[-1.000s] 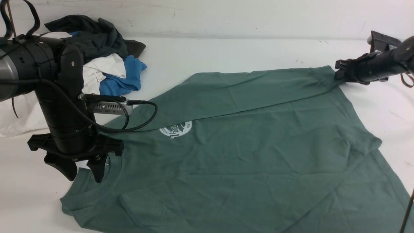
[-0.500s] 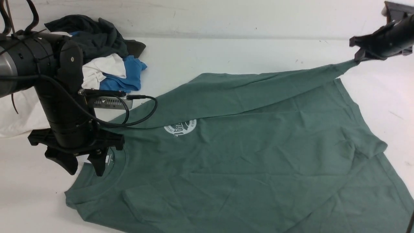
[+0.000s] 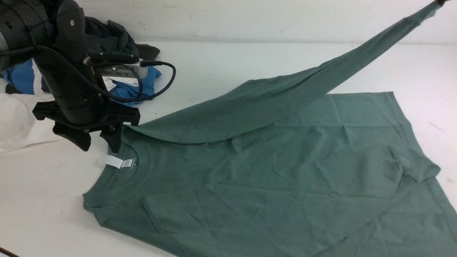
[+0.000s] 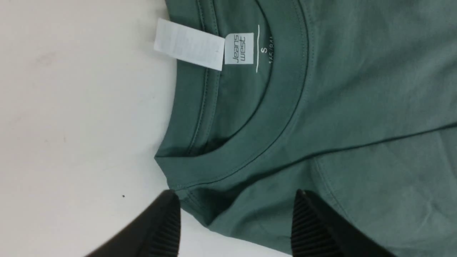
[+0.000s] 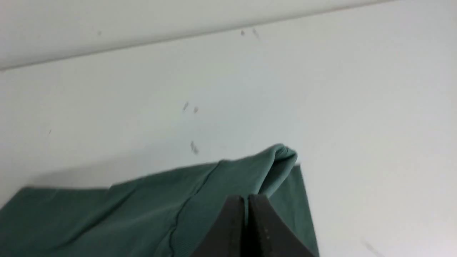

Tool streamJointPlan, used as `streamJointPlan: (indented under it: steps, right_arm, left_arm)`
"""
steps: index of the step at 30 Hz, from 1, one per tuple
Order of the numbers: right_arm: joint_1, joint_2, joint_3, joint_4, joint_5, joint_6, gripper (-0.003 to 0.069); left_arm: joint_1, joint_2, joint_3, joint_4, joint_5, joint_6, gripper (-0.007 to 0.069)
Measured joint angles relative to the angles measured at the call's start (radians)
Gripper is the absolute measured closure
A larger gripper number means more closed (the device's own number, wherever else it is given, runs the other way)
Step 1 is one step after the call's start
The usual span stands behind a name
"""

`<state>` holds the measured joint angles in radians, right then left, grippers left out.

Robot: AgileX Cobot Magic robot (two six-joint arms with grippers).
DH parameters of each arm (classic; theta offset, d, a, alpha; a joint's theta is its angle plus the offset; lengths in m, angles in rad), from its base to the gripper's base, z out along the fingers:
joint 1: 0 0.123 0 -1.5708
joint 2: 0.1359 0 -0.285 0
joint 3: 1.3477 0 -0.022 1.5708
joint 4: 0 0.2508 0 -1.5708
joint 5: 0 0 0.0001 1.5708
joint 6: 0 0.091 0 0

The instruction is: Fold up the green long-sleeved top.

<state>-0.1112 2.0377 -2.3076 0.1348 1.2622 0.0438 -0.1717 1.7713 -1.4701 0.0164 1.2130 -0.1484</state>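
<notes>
Sleeve-fold step, mid-way. The large sage-green cotton long-sleeved top lies flat, front up, on the white table, collar toward the robot's left. One long sleeve is off the table, pulled taut from the far shoulder up and out to the far right. The right gripper is pinched tight on the ribbed cuff; the front view barely shows it at the top right corner.

The left gripper has its jaws wide and holds nothing. It hovers over the shoulder beside the collar, near the white neck label. It does not touch the cloth.

Next move, my guess: carry the cuff back across the chest and lay the sleeve flat on the body. The left gripper would need to pin the shoulder so the top does not drag.

Containers: none in view. The crumpled dark charcoal garment, blue garment and white garment sit loose on the table's far left, apart from the top.
</notes>
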Motion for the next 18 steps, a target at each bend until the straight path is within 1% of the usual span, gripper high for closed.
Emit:
streamJointPlan:
  steps: [1, 3, 4, 5, 9, 10, 11, 12, 13, 16, 18]
  right_arm:
    - [0.002, -0.025, 0.039, 0.0, 0.0, 0.001, 0.0664]
    - [0.005, -0.197, 0.336, 0.004, -0.003, 0.012, 0.0664]
    - [0.005, -0.209, 0.359, 0.004, -0.003, 0.014, 0.0664]
    - [0.005, -0.296, 0.529, -0.003, -0.003, 0.023, 0.0664]
    - [0.005, -0.436, 0.893, -0.037, -0.012, 0.033, 0.0664]
    - [0.005, -0.44, 0.908, -0.039, -0.015, 0.034, 0.0664]
    - [0.005, -0.459, 1.03, -0.055, -0.07, 0.045, 0.0664]
    - [0.005, -0.46, 1.053, -0.06, -0.077, 0.047, 0.0664]
    - [0.005, -0.458, 1.138, -0.075, -0.148, 0.052, 0.0664]
    - [0.005, -0.436, 1.236, -0.092, -0.267, 0.055, 0.0664]
    - [0.005, -0.412, 1.274, -0.101, -0.319, 0.056, 0.0659]
  left_arm:
    - [0.0, 0.0, 0.0, 0.0, 0.0, 0.001, 0.0228]
    - [0.0, 0.0, 0.0, 0.0, 0.0, 0.003, 0.0228]
    - [0.0, 0.0, 0.0, 0.0, 0.0, 0.003, 0.0228]
    - [0.0, 0.0, 0.0, 0.001, 0.0, 0.003, 0.0228]
    - [0.0, 0.0, 0.0, 0.002, 0.0, 0.003, 0.0228]
    - [0.0, 0.0, 0.0, 0.002, 0.0, 0.003, 0.0228]
    - [0.0, 0.0, 0.0, 0.003, 0.001, 0.003, 0.0228]
    - [0.0, 0.0, 0.0, 0.003, 0.001, 0.003, 0.0228]
    - [0.0, 0.0, 0.0, 0.003, 0.001, 0.003, 0.0228]
    - [0.0, 0.0, 0.0, 0.003, 0.001, 0.004, 0.0228]
    - [0.0, 0.0, 0.0, 0.003, 0.001, 0.004, 0.0228]
